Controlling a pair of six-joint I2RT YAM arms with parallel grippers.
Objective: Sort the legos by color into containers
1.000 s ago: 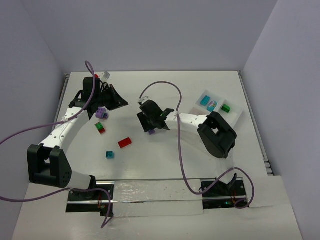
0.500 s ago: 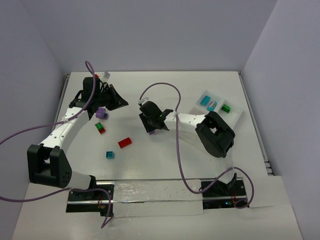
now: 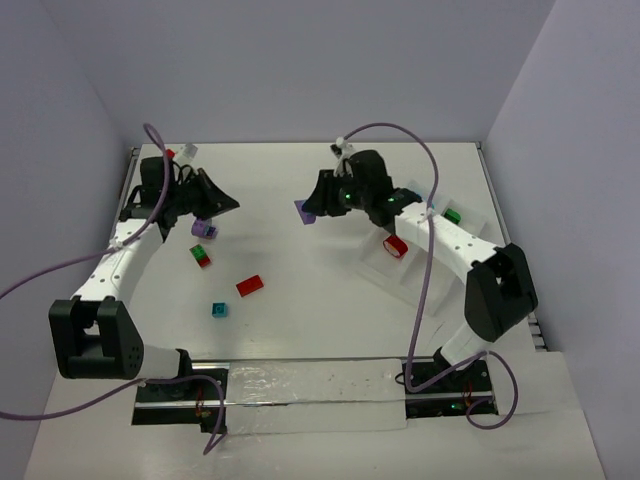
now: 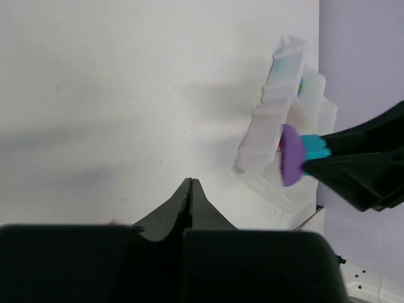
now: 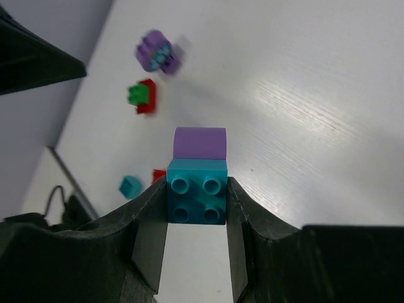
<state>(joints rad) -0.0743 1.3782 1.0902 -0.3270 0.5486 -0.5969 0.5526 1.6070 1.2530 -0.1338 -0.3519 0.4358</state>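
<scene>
My right gripper (image 5: 197, 189) is shut on a teal lego (image 5: 197, 199) that has a purple lego (image 5: 200, 143) stuck to its far side. In the top view this stack (image 3: 305, 211) hangs above the table's middle, left of the containers (image 3: 400, 272). My left gripper (image 4: 190, 183) is shut and empty, hovering at the far left (image 3: 222, 201). Loose legos lie near it: a purple one (image 3: 203, 228), a green-and-red pair (image 3: 200, 255), a red one (image 3: 250, 285) and a teal one (image 3: 218, 309). The tray holds a red lego (image 3: 395, 246) and a green lego (image 3: 453, 215).
The right arm (image 3: 450, 235) stretches across the tray and hides most of its compartments. Purple cables (image 3: 420, 300) loop over the table by both arms. Walls close in the table at the back and on both sides.
The right gripper closed on the purple-and-teal stack, lifted it off the table and moved it slightly toward the back. The left arm drew back slightly to the left.
</scene>
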